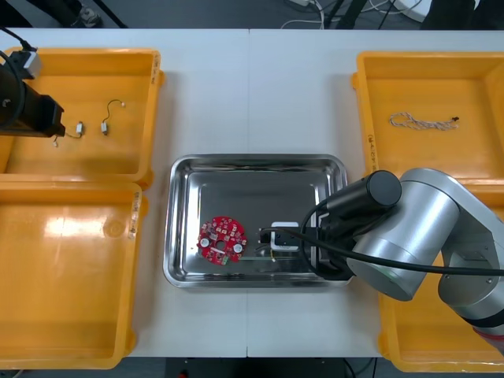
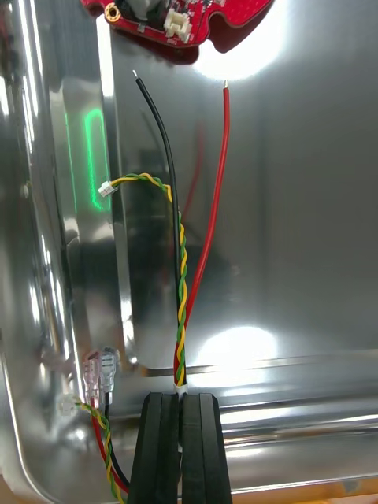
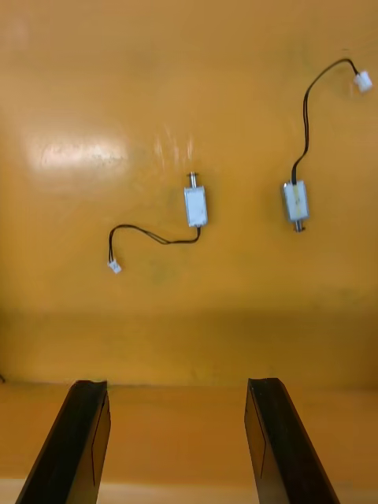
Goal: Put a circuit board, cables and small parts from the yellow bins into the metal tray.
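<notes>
My right gripper (image 2: 181,398) is low inside the metal tray (image 1: 252,161), shut on a red and yellow cable (image 2: 183,276) twisted with black and green strands. The cable's loose ends hang just above the tray floor and reach toward the round red circuit board (image 1: 222,240), whose edge (image 2: 189,20) lies just beyond them. My left gripper (image 3: 176,386) hangs open over the far left yellow bin (image 1: 87,57), above two small metal parts (image 3: 195,206) (image 3: 295,201) with thin black leads.
A twisted pale cable (image 1: 421,120) lies in the far right bin (image 1: 429,59). The near left bin (image 1: 71,276) shows a bare floor. My right arm (image 1: 409,228) covers the tray's right corner and part of the near right bin (image 1: 425,346).
</notes>
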